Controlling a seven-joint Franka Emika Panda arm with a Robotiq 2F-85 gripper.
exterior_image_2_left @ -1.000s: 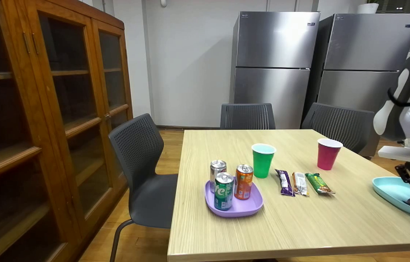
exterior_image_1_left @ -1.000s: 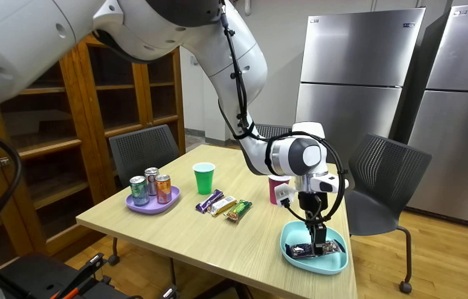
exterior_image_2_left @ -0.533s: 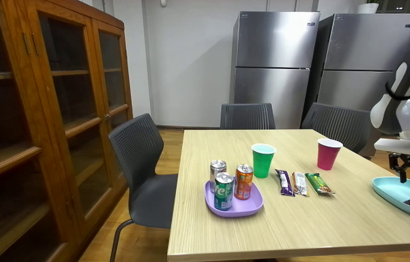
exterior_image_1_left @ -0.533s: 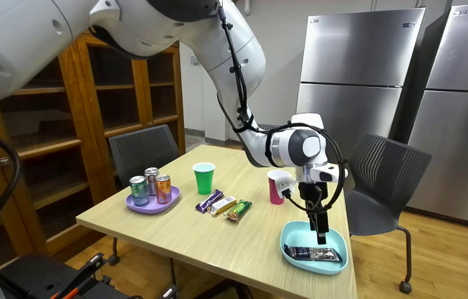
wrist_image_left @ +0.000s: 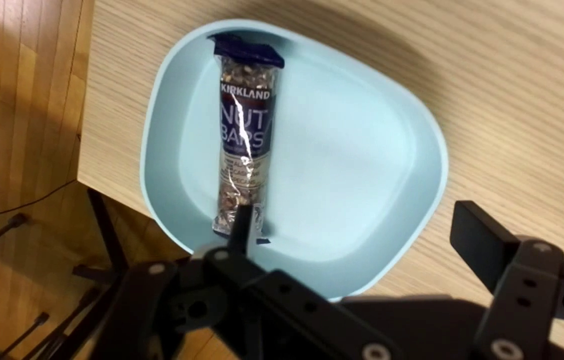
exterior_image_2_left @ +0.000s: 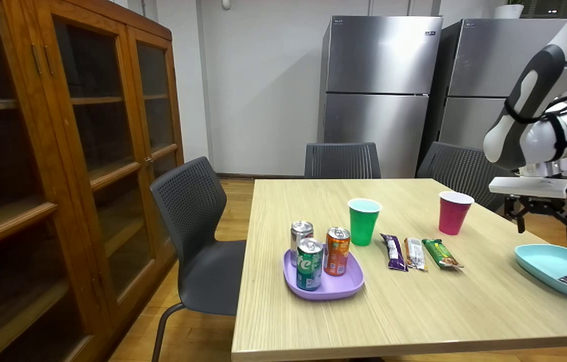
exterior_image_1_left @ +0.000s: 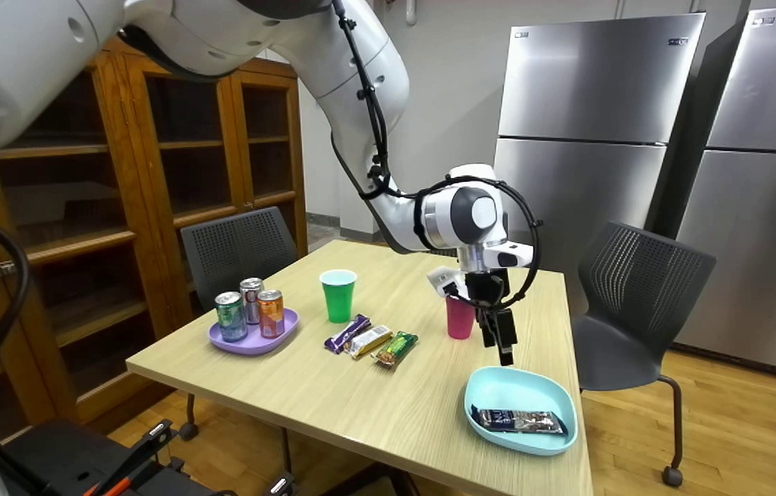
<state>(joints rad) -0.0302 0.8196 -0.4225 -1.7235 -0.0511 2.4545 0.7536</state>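
My gripper (exterior_image_2_left: 546,232) hangs open above the table by the blue tray (exterior_image_2_left: 535,257), with nothing between its wide-spread fingers. In the wrist view one finger (wrist_image_left: 240,230) overlaps the lower end of a Kirkland nut bar (wrist_image_left: 246,120), and the opposite finger (wrist_image_left: 482,245) appears over bare wood. That nut bar, in a dark blue and clear wrapper, lies flat inside the tray, apart from the gripper. Behind the gripper stands a red cup (exterior_image_1_left: 459,318), partly covered by the wrist in an exterior view.
A purple tray (exterior_image_2_left: 328,294) bears a green can (exterior_image_2_left: 309,264), an orange can (exterior_image_2_left: 337,251) and a silver can (exterior_image_2_left: 301,231). Near a green cup (exterior_image_2_left: 363,223) lie a purple bar (exterior_image_2_left: 394,252), a white-and-gold bar (exterior_image_2_left: 415,254) and a green bar (exterior_image_2_left: 440,253). Chairs surround the table.
The gripper has opened and let go of the nut bar, which stays in the blue tray. The arm has risen and drawn back toward the red cup.
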